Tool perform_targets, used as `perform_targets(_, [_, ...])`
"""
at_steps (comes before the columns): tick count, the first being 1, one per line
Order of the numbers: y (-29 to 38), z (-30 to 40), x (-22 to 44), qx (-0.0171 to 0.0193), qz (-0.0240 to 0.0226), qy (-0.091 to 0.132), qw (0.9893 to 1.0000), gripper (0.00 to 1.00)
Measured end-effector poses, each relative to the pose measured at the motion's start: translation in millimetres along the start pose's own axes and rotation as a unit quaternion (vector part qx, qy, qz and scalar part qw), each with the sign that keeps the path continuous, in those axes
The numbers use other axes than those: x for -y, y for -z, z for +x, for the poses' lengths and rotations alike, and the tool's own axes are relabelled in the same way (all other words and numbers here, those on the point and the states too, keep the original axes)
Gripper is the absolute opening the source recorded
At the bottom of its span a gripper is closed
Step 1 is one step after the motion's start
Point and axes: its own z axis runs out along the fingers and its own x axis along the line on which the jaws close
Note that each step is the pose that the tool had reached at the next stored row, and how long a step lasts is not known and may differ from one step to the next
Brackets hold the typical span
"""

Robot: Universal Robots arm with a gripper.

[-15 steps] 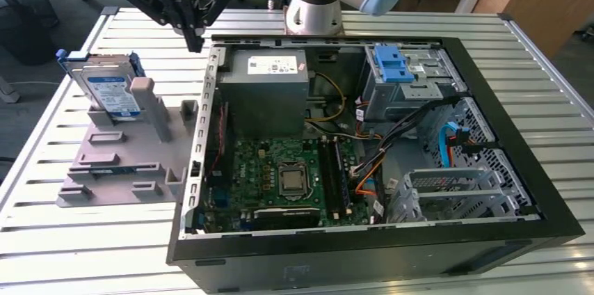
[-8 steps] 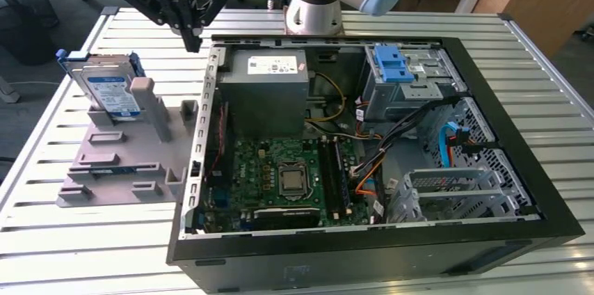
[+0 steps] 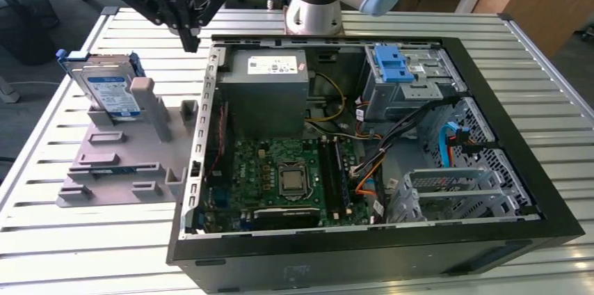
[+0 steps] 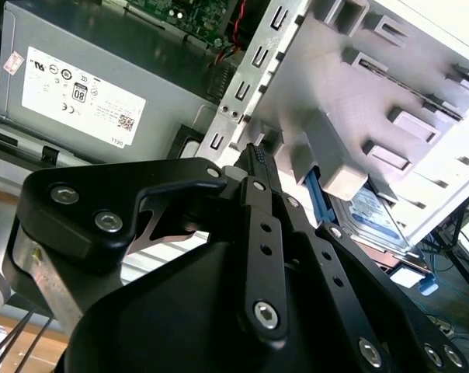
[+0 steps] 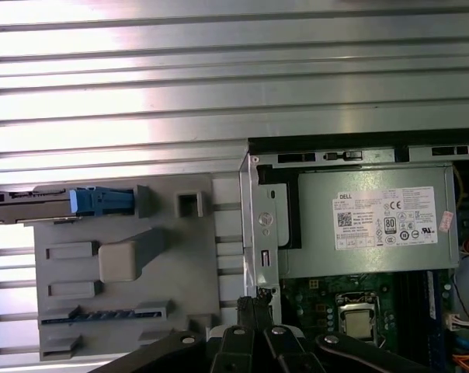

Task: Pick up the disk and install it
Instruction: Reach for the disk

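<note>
In the exterior view the job looks barely begun; the disk (image 3: pixel 110 90) stands on edge in a grey stand (image 3: pixel 125 170) on the slatted table (image 3: pixel 371 24), outside the open computer case (image 3: pixel 519 170) and on the exterior view's left of it; so, as I judge it, both the lifting and the fitting are left to do. The pincer (image 3: pixel 191 46) hangs in the air with its fingers drawn together and nothing between them; it is over the case wall nearest the stand, to the exterior view's right of the disk, near it but clearly apart.

In the second wrist view the pincer (image 4: pixel 258 155) shows its two fingers pressed tip to tip, empty; the disk (image 4: pixel 373 211) leans in the stand (image 4: pixel 351 93) beyond and to one side of the tips, not touched; the power supply (image 4: pixel 87 85) lies on the other side.

In the first wrist view the pincer (image 5: pixel 254 300) sits over the case's edge, closed on nothing; the disk (image 5: pixel 33 200) shows edge-on with its blue bracket (image 5: pixel 102 200) at the stand's (image 5: pixel 172 272) far corner, well off from the fingertips; the power supply (image 5: pixel 374 225) is inside the case, across the wall.
</note>
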Motion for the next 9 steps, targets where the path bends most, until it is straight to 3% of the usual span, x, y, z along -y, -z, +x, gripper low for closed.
perform_targets(9, [0.0, 4.4, 0.3, 0.0, 0.0, 0.0, 1.0, 0.11])
